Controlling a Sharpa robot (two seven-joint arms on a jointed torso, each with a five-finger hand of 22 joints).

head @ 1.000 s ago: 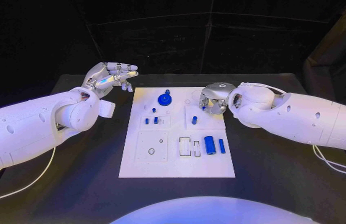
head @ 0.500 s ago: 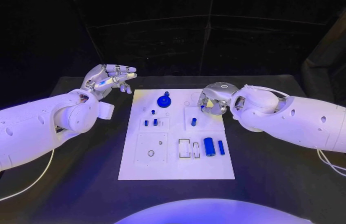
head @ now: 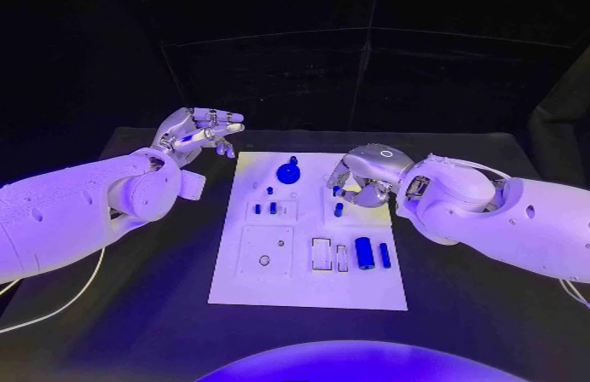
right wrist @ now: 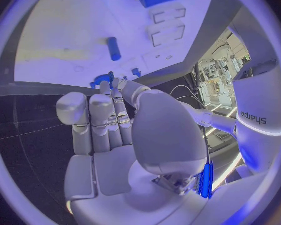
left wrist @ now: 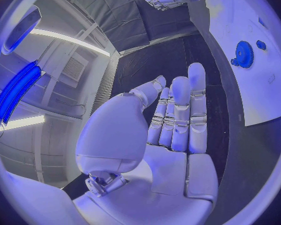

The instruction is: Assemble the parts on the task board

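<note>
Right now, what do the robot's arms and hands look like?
Both arms are big, smooth and white, with rounded shells. Each ends in a silver metal hand: the left hand and the right hand. Thin pale cables trail from both arms. The right arm has the word "sharpa" printed on it.

Task board (head: 308, 288) lies mid-table, white, long side running away from the robot. Left hand (head: 197, 130) raised off the board's far left corner, fingers apart, holding nothing. Right hand (head: 359, 177) low over the board's right side, fingers curled toward a small blue part (grip unclear from here). Blue gear (head: 288, 173) with a knob near the board's far edge. Thick blue cylinder (head: 364, 251) and thinner blue pin (head: 384, 255) lie side by side at the board's right edge.
</note>
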